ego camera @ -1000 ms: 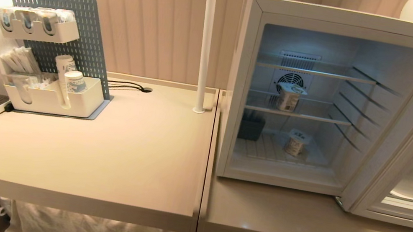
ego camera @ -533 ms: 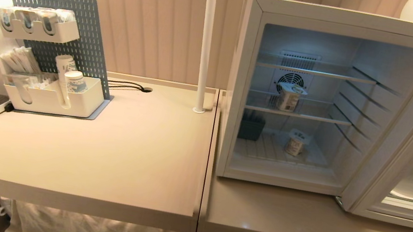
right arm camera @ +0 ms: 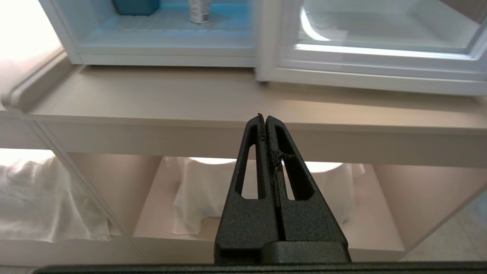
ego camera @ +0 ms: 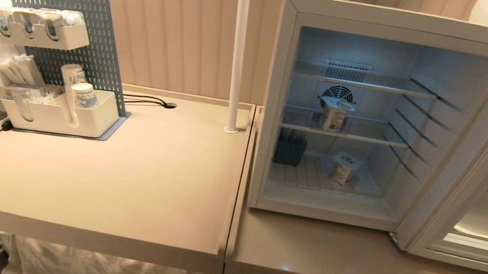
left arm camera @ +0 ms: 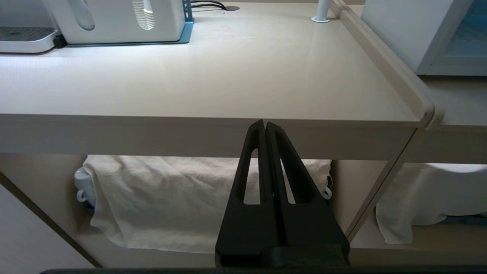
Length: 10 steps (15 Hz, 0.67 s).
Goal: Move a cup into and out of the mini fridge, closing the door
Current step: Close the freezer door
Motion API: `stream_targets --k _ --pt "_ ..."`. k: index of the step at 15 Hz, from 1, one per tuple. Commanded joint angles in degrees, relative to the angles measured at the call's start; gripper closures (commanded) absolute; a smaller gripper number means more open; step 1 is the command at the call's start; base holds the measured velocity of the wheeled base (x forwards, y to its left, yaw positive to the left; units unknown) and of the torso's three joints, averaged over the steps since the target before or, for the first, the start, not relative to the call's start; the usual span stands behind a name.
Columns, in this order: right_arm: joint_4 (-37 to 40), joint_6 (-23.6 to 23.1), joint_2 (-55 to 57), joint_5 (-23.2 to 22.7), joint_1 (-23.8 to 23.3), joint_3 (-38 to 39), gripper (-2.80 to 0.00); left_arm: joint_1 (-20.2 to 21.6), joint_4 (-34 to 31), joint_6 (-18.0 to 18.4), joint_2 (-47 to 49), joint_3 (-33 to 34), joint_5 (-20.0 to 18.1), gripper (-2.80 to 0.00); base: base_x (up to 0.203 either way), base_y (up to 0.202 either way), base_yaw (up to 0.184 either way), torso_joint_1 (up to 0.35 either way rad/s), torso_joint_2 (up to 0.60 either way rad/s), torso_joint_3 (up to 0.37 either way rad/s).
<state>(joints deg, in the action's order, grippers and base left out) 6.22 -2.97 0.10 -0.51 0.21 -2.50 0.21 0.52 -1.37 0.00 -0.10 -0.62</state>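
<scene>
Plainly, the clenched, empty right gripper (right arm camera: pixel 263 116) is nearer: the upright cup (right arm camera: pixel 199 9) stands ahead inside the open mini fridge (right arm camera: pixel 167 49).

The boxy white mini fridge (ego camera: pixel 275 102) has a pale interior washed in cool bluish light, crossed by thin clear shelves (ego camera: pixel 344 135). Its open door (ego camera: pixel 485 164) is framed in pale grey-white. Inside stand two small cream-and-white printed cups (ego camera: pixel 334 114), and a dark, nearly black box (ego camera: pixel 290 151) sits on the floor of the cabinet. The smooth beige bench (ego camera: pixel 115 184) matches the vertically ribbed beige wall panelling (ego camera: pixel 171 8). A slate-blue pegboard (ego camera: pixel 90 39) dotted with rows of small slots carries white plastic trays (ego camera: pixel 61 117). White crumpled cloth (left arm camera: pixel 171 198) hangs beneath the bench. Both tools, left (left arm camera: pixel 265 123) and right (right arm camera: pixel 265 118), are matt black.
</scene>
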Motion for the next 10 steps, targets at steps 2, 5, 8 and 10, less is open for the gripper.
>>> stream_targets --k 2,5,8,10 --pt "0.0 0.0 0.1 0.0 0.0 0.0 0.0 0.0 0.0 0.0 0.1 0.0 0.0 0.0 0.0 -0.198 -0.001 0.005 0.0 0.005" --pt "0.1 0.0 0.1 0.0 0.0 0.0 0.0 0.0 0.0 0.0 0.1 0.0 0.0 0.0 0.0 -0.192 -0.003 0.002 0.01 0.005" --pt "0.2 0.0 0.0 0.0 0.0 0.0 0.0 0.0 0.0 0.0 0.1 0.0 0.0 0.0 0.0 -0.192 -0.001 0.003 0.0 0.003" --pt "0.2 0.0 0.1 0.0 0.0 0.0 0.0 0.0 0.0 0.0 0.1 0.0 0.0 0.0 0.0 -0.192 -0.001 0.002 0.0 0.004"
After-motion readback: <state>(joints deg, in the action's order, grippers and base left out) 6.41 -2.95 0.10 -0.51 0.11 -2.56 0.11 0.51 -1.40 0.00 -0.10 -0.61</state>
